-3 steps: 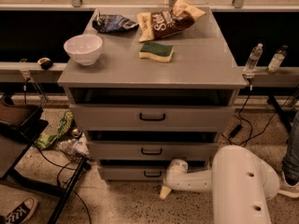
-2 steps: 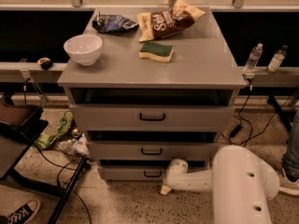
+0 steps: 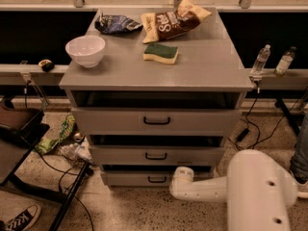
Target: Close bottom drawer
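Observation:
The grey cabinet (image 3: 154,76) has three drawers. The bottom drawer (image 3: 130,178) is the lowest and shallowest, with a small black bar handle (image 3: 157,179). Its front stands slightly forward, with a dark gap above it. The middle drawer (image 3: 120,155) and top drawer (image 3: 110,121) sit above it, each with a dark gap over it. My white arm (image 3: 240,186) reaches in low from the right. My gripper (image 3: 181,176) is at the arm's rounded end, close to the bottom drawer's front, just right of the handle.
On the cabinet top lie a white bowl (image 3: 85,50), a green-and-yellow sponge (image 3: 161,53), a brown chip bag (image 3: 173,20) and a dark bag (image 3: 117,24). Two water bottles (image 3: 261,60) stand at the right. Litter, cables and a black stand (image 3: 62,201) are on the floor at left.

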Available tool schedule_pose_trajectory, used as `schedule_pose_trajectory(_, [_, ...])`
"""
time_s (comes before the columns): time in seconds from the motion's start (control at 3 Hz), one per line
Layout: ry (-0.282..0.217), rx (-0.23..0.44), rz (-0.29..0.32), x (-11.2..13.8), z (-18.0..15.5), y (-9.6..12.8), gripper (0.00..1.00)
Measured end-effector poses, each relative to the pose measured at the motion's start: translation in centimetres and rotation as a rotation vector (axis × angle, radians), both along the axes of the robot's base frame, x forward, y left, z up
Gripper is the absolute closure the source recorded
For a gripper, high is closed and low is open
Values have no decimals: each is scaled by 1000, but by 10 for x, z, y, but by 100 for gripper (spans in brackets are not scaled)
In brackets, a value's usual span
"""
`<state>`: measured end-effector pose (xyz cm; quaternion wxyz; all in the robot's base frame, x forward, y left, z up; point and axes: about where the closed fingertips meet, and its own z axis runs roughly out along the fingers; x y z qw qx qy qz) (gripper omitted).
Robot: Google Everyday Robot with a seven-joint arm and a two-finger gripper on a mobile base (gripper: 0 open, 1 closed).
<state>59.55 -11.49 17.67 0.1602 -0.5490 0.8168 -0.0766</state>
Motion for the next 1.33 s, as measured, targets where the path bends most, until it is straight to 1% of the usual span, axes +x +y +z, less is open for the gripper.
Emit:
schedule_pose_trajectory(0.33, [-8,-170,-83,-44,95,-75,96])
schedule_pose_trajectory(0.67, [97,-281,-6,-108,144,-115,100])
schedule_pose_trajectory(1.0, [208,-322,58,-172,182,-148,100])
schedule_pose_trajectory(1.33, [130,-169,-46,-212,238,-160,96])
